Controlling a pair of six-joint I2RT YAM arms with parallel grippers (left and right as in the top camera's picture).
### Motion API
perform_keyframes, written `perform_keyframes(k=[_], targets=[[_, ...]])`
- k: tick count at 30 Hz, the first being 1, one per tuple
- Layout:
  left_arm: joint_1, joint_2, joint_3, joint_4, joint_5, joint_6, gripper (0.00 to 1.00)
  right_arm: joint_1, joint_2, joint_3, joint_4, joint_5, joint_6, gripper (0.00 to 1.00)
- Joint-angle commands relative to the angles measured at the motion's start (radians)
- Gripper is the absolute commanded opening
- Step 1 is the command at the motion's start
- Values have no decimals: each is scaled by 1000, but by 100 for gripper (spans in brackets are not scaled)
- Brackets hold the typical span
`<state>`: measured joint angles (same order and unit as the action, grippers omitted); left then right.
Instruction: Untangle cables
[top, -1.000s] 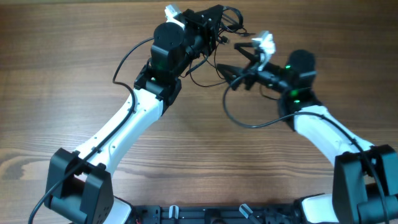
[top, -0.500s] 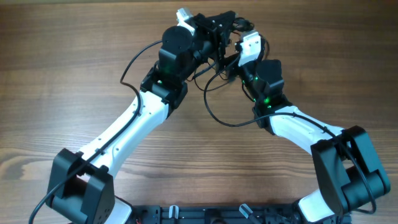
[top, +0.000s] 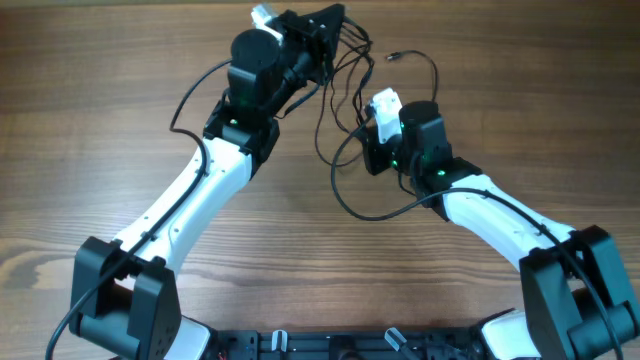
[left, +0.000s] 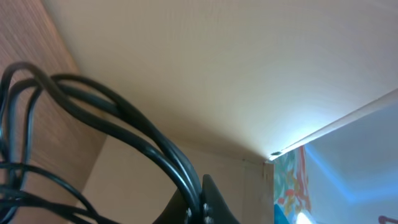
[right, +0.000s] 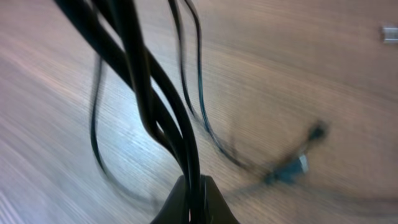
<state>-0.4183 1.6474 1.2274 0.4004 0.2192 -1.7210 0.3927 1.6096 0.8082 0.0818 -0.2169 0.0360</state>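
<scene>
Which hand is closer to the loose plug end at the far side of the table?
Left, narrowly, going by the overhead view. The left hand sits just left of the plug end and slightly beyond it; the right hand is short of it, toward the robot's base.

The right gripper (right: 194, 190) has clamped shut on the cables (right: 142, 87).

Table (top: 120, 80): brown wood-grain top, grain running left to right; fills the overhead and right wrist views.
Plain beige surface (left: 205, 68): meets the table's edge in the left wrist view.
Pale blue-white panel (left: 360, 149): adjoins the beige surface, on the side away from the table.
Patterned strip (left: 287, 183), teal and orange: beside that panel, well apart from the table.
</scene>
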Motion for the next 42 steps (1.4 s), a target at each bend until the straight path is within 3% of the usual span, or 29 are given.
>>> perform_keyframes(k=[1, 5, 7, 10, 11, 12, 14, 17, 18, 22, 25, 27, 30, 36, 38, 40, 42], targets=[[21, -11, 9, -5, 68, 213, 4, -55, -52, -4, -130, 218, 17, 4], [54, -11, 9, -111, 307, 643, 4, -193, -84, -4, -182, 243, 98, 4], [57, -11, 9, -239, 439, 891, 6, -296, -125, -4, -192, 219, 166, 4], [37, -11, 9, -496, 459, 1087, 14, -444, -219, -4, -216, 93, 175, 4], [20, -11, 9, -595, 406, 1144, 32, -493, -253, -4, -233, 73, 188, 28], [5, -11, 9, -664, 325, 1164, 53, -521, -268, -4, -251, 74, 207, 68], [-12, -11, 9, -736, 185, 1164, 68, -546, -273, -4, -284, 73, 238, 99], [-21, -11, 9, -794, 74, 1164, 95, -547, -273, -4, -371, 15, 256, 100], [-21, -11, 9, -799, 74, 1164, 100, -547, -273, -4, -394, -17, 256, 100], [-21, -11, 9, -802, 67, 1164, 100, -547, -272, -5, -426, -278, 255, 100], [-23, -11, 9, -806, 66, 1164, 100, -547, -272, -1, -317, -292, 398, 99], [-23, -11, 9, -806, 66, 1164, 100, -547, -271, 35, -316, -261, 402, 96], [-23, -9, 9, -808, 11, 1164, 100, -547, -259, 82, -317, -195, 409, 79], [-23, -7, 9, -809, -12, 1164, 100, -496, -80, 174, -307, -156, 369, 76], [-23, 3, 9, -809, -12, 1164, 100, -444, -29, 227, -310, -81, 367, 77], [-23, 19, 9, -810, -11, 1164, 100, -418, 3, 276, -338, 169, 475, 93], [-23, 29, 9, -820, -11, 1164, 100, -437, 3, 289, -328, 293, 540, 99]])
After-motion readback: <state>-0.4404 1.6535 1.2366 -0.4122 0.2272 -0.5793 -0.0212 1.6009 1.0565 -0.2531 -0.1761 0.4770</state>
